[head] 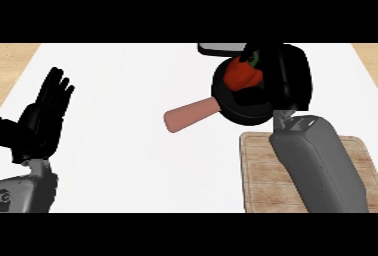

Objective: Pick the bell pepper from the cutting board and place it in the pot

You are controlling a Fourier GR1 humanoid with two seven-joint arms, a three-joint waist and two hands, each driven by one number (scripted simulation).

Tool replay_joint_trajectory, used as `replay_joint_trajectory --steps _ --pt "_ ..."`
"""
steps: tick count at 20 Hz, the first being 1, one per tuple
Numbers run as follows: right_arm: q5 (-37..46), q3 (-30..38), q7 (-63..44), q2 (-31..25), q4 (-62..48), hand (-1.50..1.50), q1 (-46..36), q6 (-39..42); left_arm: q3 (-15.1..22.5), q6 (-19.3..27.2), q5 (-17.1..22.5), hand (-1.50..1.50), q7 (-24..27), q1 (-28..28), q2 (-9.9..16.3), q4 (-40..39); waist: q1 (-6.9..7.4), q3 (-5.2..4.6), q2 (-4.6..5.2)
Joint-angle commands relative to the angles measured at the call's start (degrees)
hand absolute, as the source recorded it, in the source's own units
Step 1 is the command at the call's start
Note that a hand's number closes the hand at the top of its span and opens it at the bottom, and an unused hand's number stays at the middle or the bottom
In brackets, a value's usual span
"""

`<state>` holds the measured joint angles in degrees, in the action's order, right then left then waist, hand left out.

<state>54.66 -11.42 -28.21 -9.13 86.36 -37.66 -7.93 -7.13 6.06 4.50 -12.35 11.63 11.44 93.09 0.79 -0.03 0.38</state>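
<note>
A red bell pepper point(242, 73) with a green stem hangs over the black pot point(235, 107), which has a pinkish handle point(190, 114) pointing left. My right hand point(284, 75) reaches over the pot from the right with its fingers curled round the pepper. Most of the pot's inside is hidden by that hand. The wooden cutting board point(258, 170) lies at the lower right, partly under my right forearm, with nothing showing on it. My left hand point(44, 117) rests open at the left edge, fingers up.
A grey object point(219, 48) pokes out just behind the pot at the top. Wooden surface shows at the far left point(16, 65) and far right corners beyond the white counter point(125, 150).
</note>
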Motion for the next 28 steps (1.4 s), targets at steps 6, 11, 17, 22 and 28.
replay_joint_trajectory --steps 6,11,17,22,28 --pt "1.11 7.13 14.73 -0.85 -30.89 1.5 -9.0 -12.0 1.67 1.11 -2.23 0.0 1.94 0.19 -1.84 -0.6 0.68 0.04 0.18" --pt "-3.94 10.74 14.4 2.78 -38.47 -1.5 -9.72 -9.92 2.87 2.73 -2.77 0.0 -3.39 2.33 -2.53 1.95 0.52 0.08 0.02" --pt "-16.08 18.05 29.28 1.61 -47.5 -1.5 -12.71 -3.39 -0.72 -0.87 0.27 0.0 -0.98 1.89 0.54 0.33 1.05 0.11 0.32" --pt "-25.32 24.62 35.6 5.41 -45.34 -1.5 -15.96 -3.91 1.33 1.35 -1.95 0.0 -1.52 2.86 -1.6 -0.6 0.26 0.13 0.14" --pt "-34.48 32.3 43.19 2.39 -46.95 -1.5 -13.7 -1.58 0.25 -0.06 -0.53 0.0 0.47 0.65 -1.62 -1.16 -0.18 0.06 -0.05"
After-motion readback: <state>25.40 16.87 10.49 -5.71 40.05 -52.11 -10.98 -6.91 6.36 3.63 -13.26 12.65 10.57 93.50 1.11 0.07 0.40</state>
